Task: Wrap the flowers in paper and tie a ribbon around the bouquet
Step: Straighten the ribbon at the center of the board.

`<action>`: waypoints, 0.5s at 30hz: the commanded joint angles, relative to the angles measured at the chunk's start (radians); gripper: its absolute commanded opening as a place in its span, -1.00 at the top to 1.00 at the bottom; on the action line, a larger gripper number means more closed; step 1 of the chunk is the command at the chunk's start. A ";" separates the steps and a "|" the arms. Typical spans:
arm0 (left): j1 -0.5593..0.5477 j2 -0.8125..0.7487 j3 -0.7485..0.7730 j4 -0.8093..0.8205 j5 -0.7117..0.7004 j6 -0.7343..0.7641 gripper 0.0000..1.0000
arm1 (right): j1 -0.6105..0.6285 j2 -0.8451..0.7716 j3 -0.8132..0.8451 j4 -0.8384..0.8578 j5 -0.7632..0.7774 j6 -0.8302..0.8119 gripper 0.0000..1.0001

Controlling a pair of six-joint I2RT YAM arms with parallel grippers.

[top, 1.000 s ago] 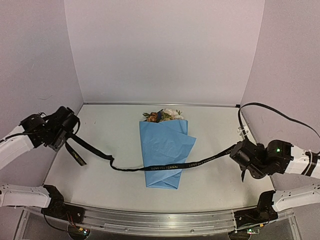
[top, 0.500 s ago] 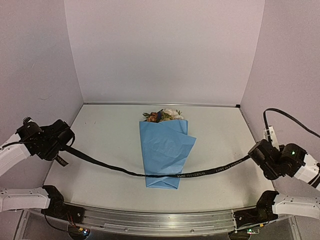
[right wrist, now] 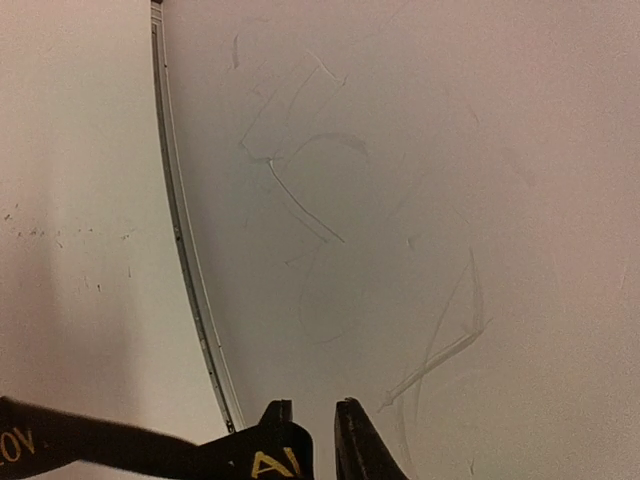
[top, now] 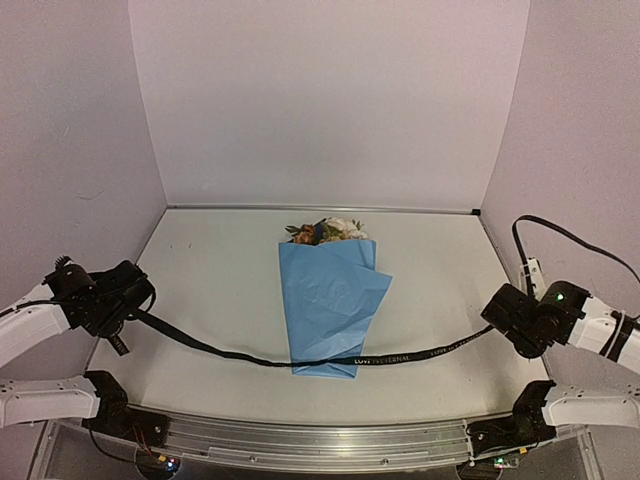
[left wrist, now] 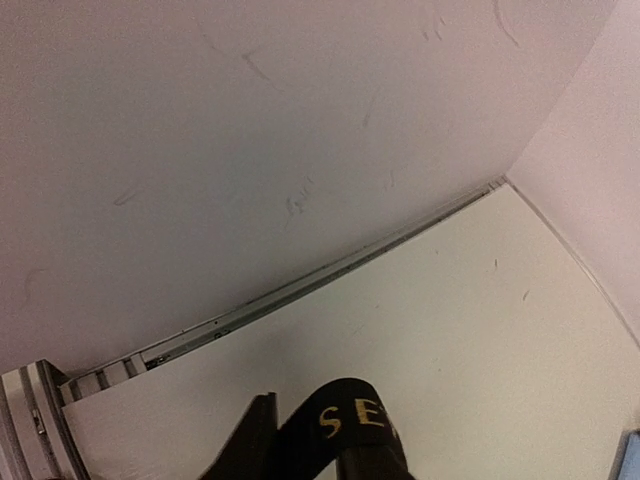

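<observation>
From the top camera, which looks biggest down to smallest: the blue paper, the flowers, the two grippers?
1. paper
2. left gripper and right gripper: alike, and nearer the camera, so unsure
3. flowers

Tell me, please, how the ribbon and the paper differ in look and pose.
The ribbon is black and narrow; the paper is light blue and broad. The ribbon carries gold lettering; the paper is plain. The ribbon runs side to side; the paper lies front to back. Both are thin, and they cross.
</observation>
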 commanded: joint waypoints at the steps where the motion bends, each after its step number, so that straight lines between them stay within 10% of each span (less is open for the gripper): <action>1: 0.003 0.004 -0.020 0.044 0.059 -0.061 0.12 | -0.006 0.011 0.018 -0.099 -0.015 0.100 0.34; 8: 0.003 -0.014 0.073 0.099 0.094 0.071 -0.83 | -0.019 -0.026 0.081 -0.173 -0.145 0.079 -0.94; 15: 0.003 -0.059 0.169 0.194 0.240 0.289 -0.99 | -0.045 -0.088 0.165 -0.284 -0.380 0.111 -0.97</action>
